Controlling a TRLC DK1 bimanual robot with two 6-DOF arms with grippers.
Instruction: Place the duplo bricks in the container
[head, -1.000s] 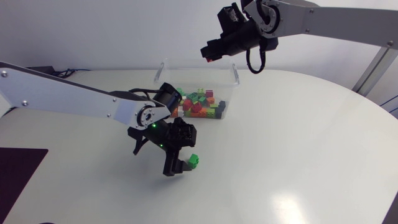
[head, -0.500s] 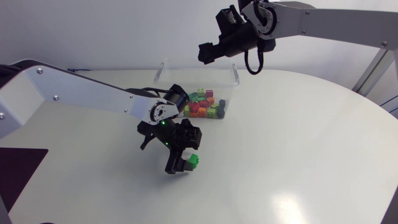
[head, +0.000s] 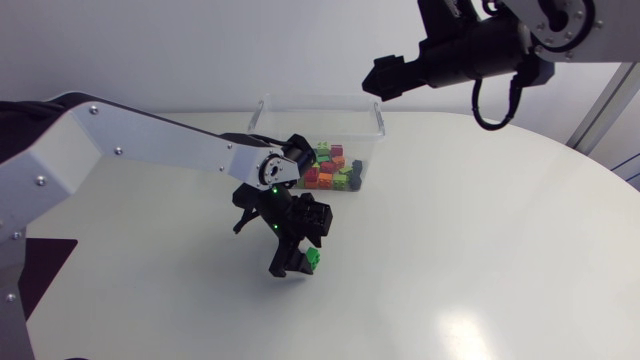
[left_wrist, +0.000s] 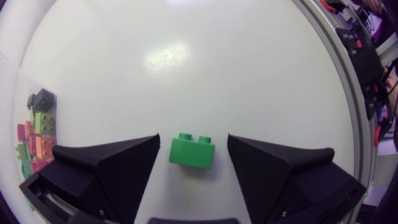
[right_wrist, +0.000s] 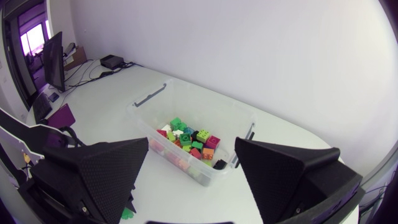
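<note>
Head view:
- Left arm (head: 150, 150) comes in from the left, and the left jaws point down at the bench (head: 480, 250), just in front of the container (head: 372, 122).
- Green brick (head: 313, 259) sits on the bench at the jaw tips, near the container but outside it.
- The container is clear-walled, with a pile of mixed bricks (head: 328, 172) in its near end.
- Right arm (head: 500, 45) is held high over the container's far right corner, well apart from the left arm. The right jaws' opening can't be read from here.

Left wrist view:
- Green brick (left_wrist: 192, 151) is a two-stud piece, lying on its side with studs pointing sideways. Its long axis runs across the gap from one finger to the other.
- The left jaws stand wide. Bare bench shows on both sides of the brick, and neither finger touches it.
- The container wall and its bricks (left_wrist: 38, 134) lie off beside one finger. Nothing stands between the fingers and the brick.

Right wrist view:
- Right jaws are wide apart and hold nothing.
- The container (right_wrist: 152, 94) is below and ahead of them, seen at an angle. Its pile (right_wrist: 189, 142) is heaped toward the near end.
</note>
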